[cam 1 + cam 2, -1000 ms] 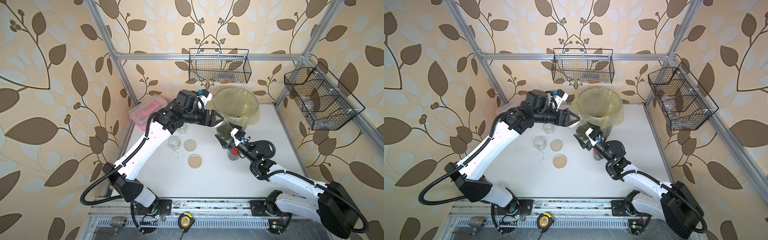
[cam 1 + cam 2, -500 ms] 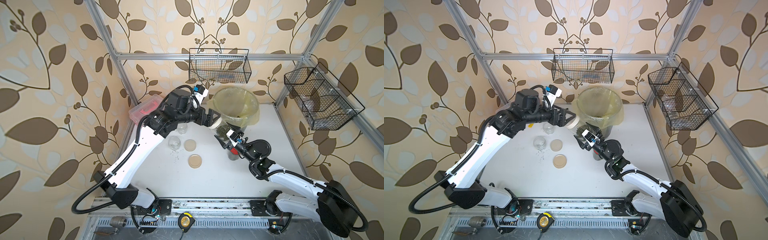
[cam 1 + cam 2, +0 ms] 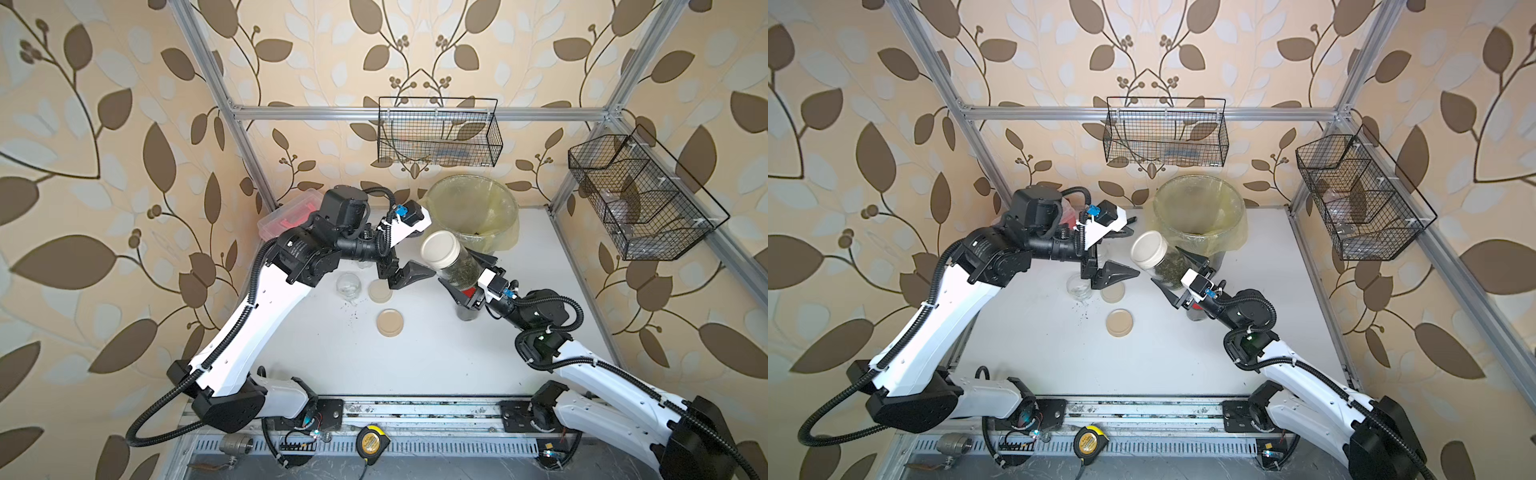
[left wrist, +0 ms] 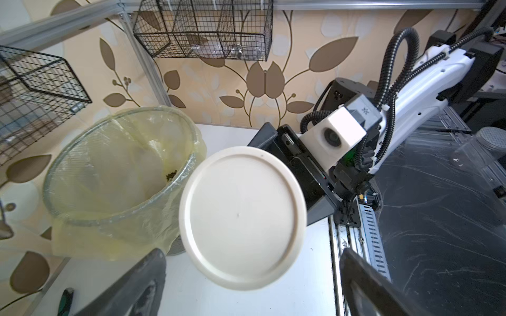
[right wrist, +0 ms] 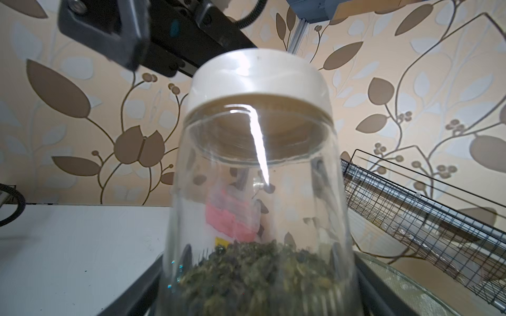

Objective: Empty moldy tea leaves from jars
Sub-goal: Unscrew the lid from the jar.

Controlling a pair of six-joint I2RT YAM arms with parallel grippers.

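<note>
R gripper [image 3: 465,274] pinching tilted, lidded jar [image 3: 459,268], tea leaves [image 5: 260,273] inside.
L gripper [image 3: 409,273] spread wide, just left of the beige lid [image 3: 439,249]; bin [image 3: 513,208] just behind.

Rear of table [image 3: 415,365]: bin [image 3: 505,216]. Rear left corner: toolbox [image 3: 282,218]. Just before the bin, raised and tilted: lidded jar [image 3: 451,259], tea leaves [image 3: 463,272] inside. Left of it, on the table: open jar [image 3: 348,286], two loose lids [image 3: 380,290] just beside.
</note>
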